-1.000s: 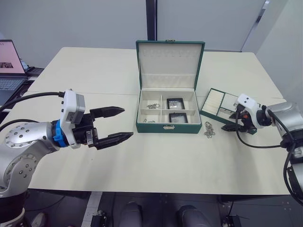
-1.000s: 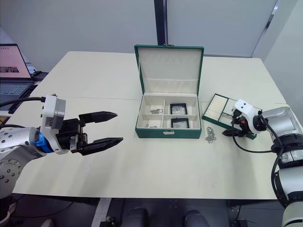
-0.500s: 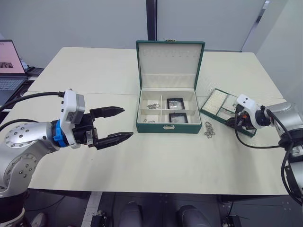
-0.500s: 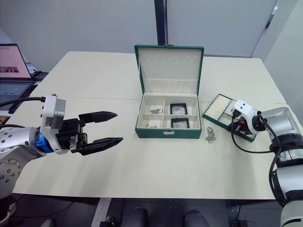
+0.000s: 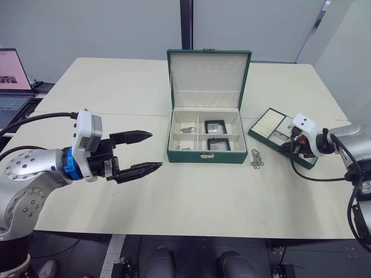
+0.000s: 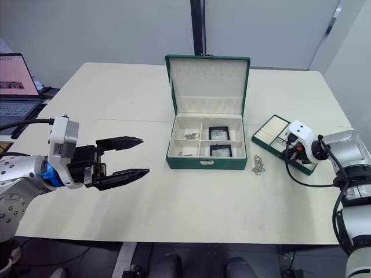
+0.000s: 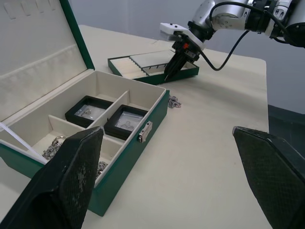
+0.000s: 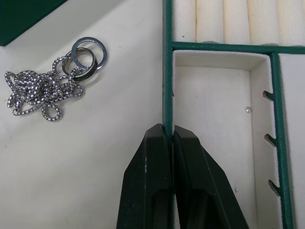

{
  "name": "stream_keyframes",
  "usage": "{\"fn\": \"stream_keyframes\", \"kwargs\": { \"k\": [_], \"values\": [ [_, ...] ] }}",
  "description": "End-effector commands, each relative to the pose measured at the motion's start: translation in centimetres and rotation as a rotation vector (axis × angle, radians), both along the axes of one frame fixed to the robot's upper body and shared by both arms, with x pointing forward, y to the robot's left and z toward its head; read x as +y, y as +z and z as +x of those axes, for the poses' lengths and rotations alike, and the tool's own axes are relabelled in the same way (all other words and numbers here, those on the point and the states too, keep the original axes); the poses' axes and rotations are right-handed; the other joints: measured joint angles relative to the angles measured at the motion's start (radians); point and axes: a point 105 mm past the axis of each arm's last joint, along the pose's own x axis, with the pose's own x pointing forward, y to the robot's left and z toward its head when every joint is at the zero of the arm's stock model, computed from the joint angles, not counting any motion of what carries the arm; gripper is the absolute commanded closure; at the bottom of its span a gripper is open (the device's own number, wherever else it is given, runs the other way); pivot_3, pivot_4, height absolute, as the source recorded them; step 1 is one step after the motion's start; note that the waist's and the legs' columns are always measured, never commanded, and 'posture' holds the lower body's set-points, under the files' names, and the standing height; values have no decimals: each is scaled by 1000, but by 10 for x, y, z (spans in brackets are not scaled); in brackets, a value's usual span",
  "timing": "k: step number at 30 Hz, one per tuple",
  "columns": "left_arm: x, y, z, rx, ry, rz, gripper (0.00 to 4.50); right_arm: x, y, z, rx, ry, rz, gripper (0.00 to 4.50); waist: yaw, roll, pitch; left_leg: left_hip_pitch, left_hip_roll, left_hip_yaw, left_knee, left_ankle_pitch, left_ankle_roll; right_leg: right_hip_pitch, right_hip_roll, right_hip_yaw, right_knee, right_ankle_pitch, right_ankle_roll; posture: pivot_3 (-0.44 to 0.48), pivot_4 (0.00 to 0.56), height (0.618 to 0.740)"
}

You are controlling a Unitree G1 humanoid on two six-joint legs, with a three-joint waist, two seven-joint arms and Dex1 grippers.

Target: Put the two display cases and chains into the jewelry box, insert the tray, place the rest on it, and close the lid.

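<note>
The jewelry box stands mid-table with its lid upright. Two display cases lie in its right compartments, and chains in the left ones. The tray sits on the table right of the box. My right gripper is shut on the tray's near green wall. Another chain with rings lies on the table between box and tray, apart from the gripper. My left gripper hovers open and empty left of the box.
A laptop sits off the table's far left. The table's right edge runs close behind the tray and my right arm. Bare tabletop lies in front of the box.
My right gripper closed on the tray's wall, and the tray tipped briefly and shifted slightly right. The left arm stayed still.
</note>
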Motion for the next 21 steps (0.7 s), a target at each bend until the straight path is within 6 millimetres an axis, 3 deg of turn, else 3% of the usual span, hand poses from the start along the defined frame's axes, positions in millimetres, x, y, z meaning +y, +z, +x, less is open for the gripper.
{"fn": "stream_keyframes", "kwargs": {
  "k": [1,5,12,21],
  "values": [
    [10,11,1,-55,27,-17,0,-10,45,-7,-124,1,-73,4480,0,2,1,0,0,0,0,0,0,0,0,0,0,0,0,0,150,740],
    [13,9,3,-47,35,-14,0,-2,68,-24,-161,69,-124,4480,1,3,2,0,0,0,-1,0,0,0,0,0,0,0,0,0,150,740],
    [22,10,7,-48,56,-21,0,49,108,-49,-208,268,-123,4480,-6,5,3,0,0,0,-1,0,1,0,1,0,0,0,0,0,150,740],
    [29,4,-1,-41,84,-25,0,117,113,-56,-127,453,-134,4480,-8,5,3,0,1,-1,-1,-1,1,-2,0,-1,1,0,0,0,150,740]
  ]
}}
